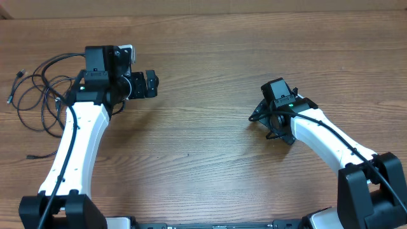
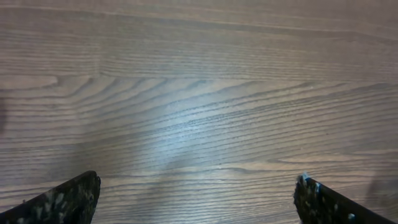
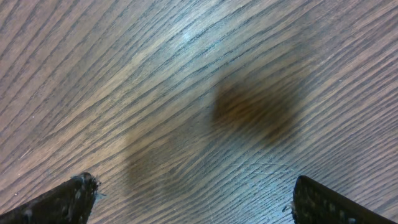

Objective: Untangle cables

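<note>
Pre-grasp step, nothing held: my left gripper point(image 2: 198, 190) and right gripper point(image 3: 193, 190) both hang with jaws spread over bare worktop point(image 1: 210, 63), the tangled black cables point(image 1: 44, 92) sit by its left edge, so I'd reach left and pinch one strand.

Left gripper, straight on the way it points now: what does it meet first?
Probably bare table: the open left gripper sees only wood ahead. The cables lie behind it, off that line.
</note>
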`<state>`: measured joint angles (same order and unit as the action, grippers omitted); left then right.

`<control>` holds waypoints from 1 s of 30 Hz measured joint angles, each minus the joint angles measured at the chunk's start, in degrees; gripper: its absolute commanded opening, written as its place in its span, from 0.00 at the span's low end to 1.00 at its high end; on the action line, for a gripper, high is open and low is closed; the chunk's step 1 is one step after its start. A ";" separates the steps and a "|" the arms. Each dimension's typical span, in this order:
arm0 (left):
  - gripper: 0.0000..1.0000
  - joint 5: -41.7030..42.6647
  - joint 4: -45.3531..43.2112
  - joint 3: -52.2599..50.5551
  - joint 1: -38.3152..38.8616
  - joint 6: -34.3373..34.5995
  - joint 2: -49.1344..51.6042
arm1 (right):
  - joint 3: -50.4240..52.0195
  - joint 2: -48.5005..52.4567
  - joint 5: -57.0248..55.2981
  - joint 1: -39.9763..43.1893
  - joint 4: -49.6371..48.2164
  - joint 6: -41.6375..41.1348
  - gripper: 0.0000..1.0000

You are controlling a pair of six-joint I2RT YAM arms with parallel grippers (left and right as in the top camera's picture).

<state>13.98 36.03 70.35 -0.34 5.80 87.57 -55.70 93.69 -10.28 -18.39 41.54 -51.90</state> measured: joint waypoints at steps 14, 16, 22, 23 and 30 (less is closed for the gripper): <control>1.00 -0.02 0.02 0.00 0.00 0.00 -1.53 | 0.00 0.00 0.00 0.00 0.00 0.00 1.00; 0.99 -0.83 0.26 0.00 0.00 0.00 -1.55 | 0.00 0.00 0.00 0.00 -0.02 0.02 1.00; 1.00 -5.99 3.45 -0.04 0.00 -0.07 -2.16 | 0.00 0.00 0.02 -0.02 0.00 0.02 1.00; 0.99 -6.75 3.67 -0.04 0.00 -0.22 -2.32 | 0.00 0.00 0.00 0.00 0.00 0.02 1.00; 1.00 -8.68 5.60 -0.87 0.66 -1.75 -2.71 | 0.00 0.00 0.00 -0.02 -0.02 0.00 1.00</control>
<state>5.30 41.63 69.47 0.32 4.05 84.86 -55.70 93.69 -10.28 -18.41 41.52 -51.90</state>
